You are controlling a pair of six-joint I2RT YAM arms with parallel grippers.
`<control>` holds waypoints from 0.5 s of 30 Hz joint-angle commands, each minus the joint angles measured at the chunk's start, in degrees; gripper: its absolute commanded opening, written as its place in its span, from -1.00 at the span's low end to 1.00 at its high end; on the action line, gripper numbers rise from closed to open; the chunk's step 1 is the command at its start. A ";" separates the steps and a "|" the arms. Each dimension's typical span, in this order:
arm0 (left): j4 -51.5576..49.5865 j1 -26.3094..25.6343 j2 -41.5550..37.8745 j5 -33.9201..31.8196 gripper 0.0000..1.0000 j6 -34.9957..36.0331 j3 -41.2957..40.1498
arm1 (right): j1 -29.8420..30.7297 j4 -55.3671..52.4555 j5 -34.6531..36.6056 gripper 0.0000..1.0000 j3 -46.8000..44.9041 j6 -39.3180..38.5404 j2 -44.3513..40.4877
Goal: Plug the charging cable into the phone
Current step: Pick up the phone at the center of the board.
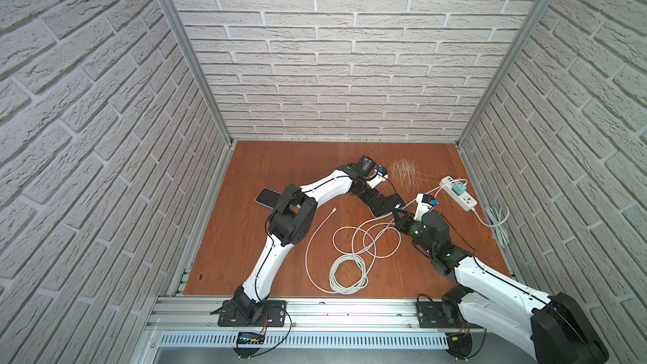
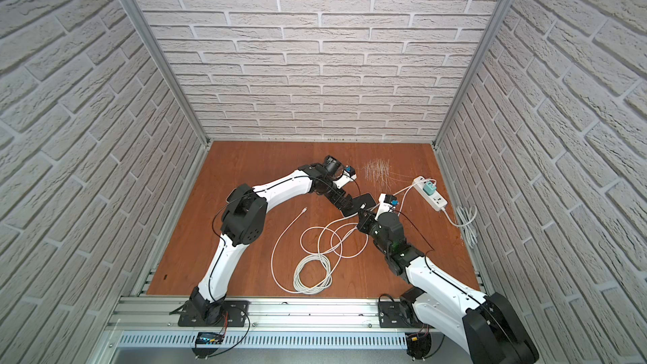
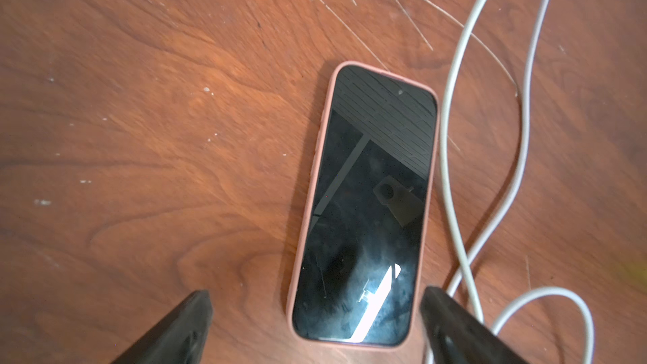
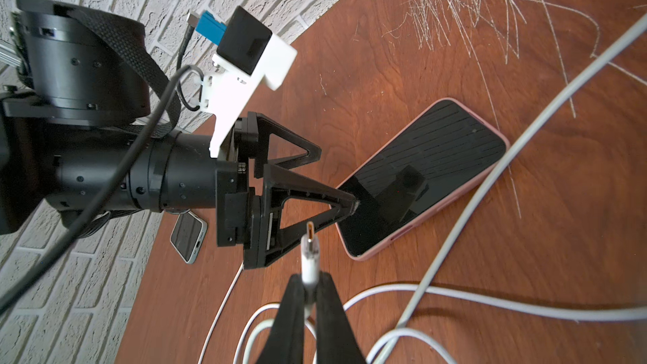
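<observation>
The wooden table point(image 1: 224, 239) is carrying the whole job, and both arms are meeting a little right of its middle. The left gripper point(image 3: 314, 294) is hanging wide open over one short end of the pink-cased phone point(image 3: 364, 204), its jaws straddling the case with a gap on each side, so nothing is bracing the phone. The phone is lying flat, screen up, just beside the white charging cable point(image 3: 445, 169), which is looping across the wood. The right gripper point(image 4: 311, 276) is pinching the USB-C plug point(image 4: 310, 246) tight, with the metal tip poking out and hovering near the phone's end but clear of it. I'm reckoning the pick-up is done, while the lining up and pushing in are yet to come.
</observation>
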 commanded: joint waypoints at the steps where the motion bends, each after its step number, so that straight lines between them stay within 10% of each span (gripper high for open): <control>1: -2.48 -1.83 2.62 -2.12 0.97 3.27 2.92 | -0.21 1.74 0.27 -0.93 0.15 -0.28 0.37; 15: -7.68 -4.40 9.04 -6.26 0.96 8.44 9.91 | -0.21 1.72 0.07 -0.93 0.29 -0.64 0.35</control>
